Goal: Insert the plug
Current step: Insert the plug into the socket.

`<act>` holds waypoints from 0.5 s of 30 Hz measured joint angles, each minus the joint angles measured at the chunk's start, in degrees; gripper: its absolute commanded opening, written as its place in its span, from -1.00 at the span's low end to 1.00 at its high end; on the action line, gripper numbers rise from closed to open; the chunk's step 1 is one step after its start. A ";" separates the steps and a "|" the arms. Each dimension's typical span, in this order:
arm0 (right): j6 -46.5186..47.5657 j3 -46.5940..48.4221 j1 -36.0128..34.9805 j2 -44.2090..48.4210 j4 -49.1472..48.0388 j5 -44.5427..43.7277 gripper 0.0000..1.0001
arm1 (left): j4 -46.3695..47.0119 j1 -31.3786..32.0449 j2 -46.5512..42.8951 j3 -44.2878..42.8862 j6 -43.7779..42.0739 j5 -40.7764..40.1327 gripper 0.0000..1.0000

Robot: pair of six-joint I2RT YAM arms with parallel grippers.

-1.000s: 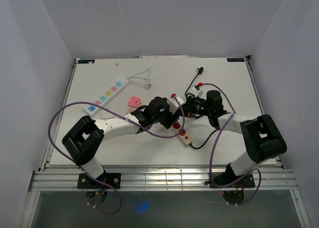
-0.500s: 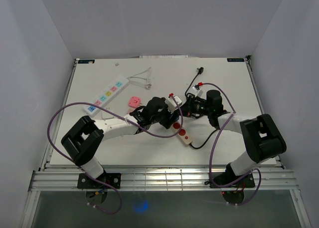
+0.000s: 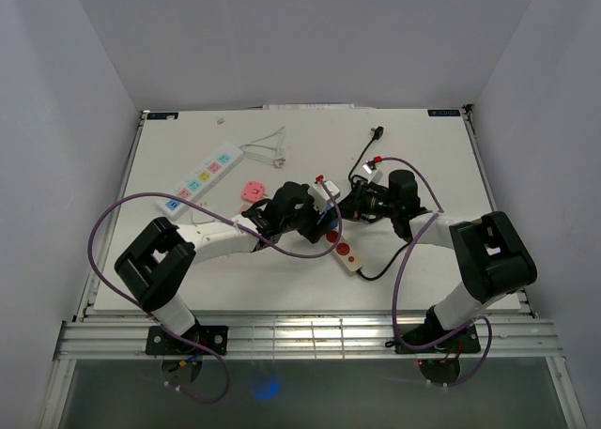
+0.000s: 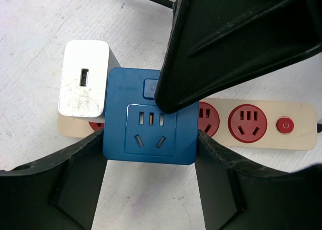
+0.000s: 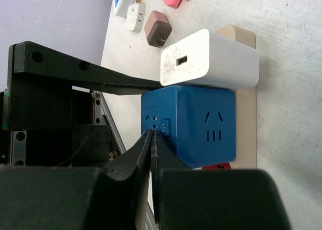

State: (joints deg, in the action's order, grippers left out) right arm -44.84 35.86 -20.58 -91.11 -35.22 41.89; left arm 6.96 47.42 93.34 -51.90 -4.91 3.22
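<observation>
The plug is a blue cube (image 4: 150, 134) with a power button, and it sits on the beige power strip (image 4: 261, 124) with red sockets, beside a white USB charger (image 4: 83, 79). My left gripper (image 4: 150, 139) is open and straddles the cube. Its fingers (image 4: 80, 179) stand close against the cube's two sides. My right gripper (image 5: 151, 134) is shut with nothing in it, and its joined tips rest on the cube (image 5: 201, 124) next to the button. In the top view both grippers (image 3: 315, 218) (image 3: 349, 206) meet over the strip (image 3: 346, 252) and hide the cube.
A white power strip (image 3: 200, 180) with coloured sockets lies at the far left. A pink plug (image 3: 253, 191) lies near it. A white cable (image 3: 268, 147) and a black cable (image 3: 364, 157) lie farther back. Brown (image 5: 157, 27) and white (image 5: 135, 16) plugs lie beyond the charger.
The two grippers and the charger end of the strip have hardly moved. The left jaws have widened slightly.
</observation>
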 measured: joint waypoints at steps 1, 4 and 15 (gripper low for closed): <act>-0.02 0.00 0.00 -0.09 -0.04 0.00 -0.84 | 0.02 -0.02 0.00 0.00 -0.02 0.24 0.47; 0.00 0.00 0.00 -0.13 -0.11 -0.11 -0.84 | 0.22 -0.02 0.00 0.13 -0.17 0.66 0.43; 0.46 0.37 0.00 0.44 0.87 -0.31 -0.84 | 1.22 -0.13 0.00 0.57 -0.24 1.14 0.39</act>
State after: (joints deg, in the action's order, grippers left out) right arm -44.38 36.23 -20.58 -90.67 -34.35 41.58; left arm 8.19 47.29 93.34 -51.33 -5.15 4.36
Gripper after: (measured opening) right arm 0.078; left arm 0.724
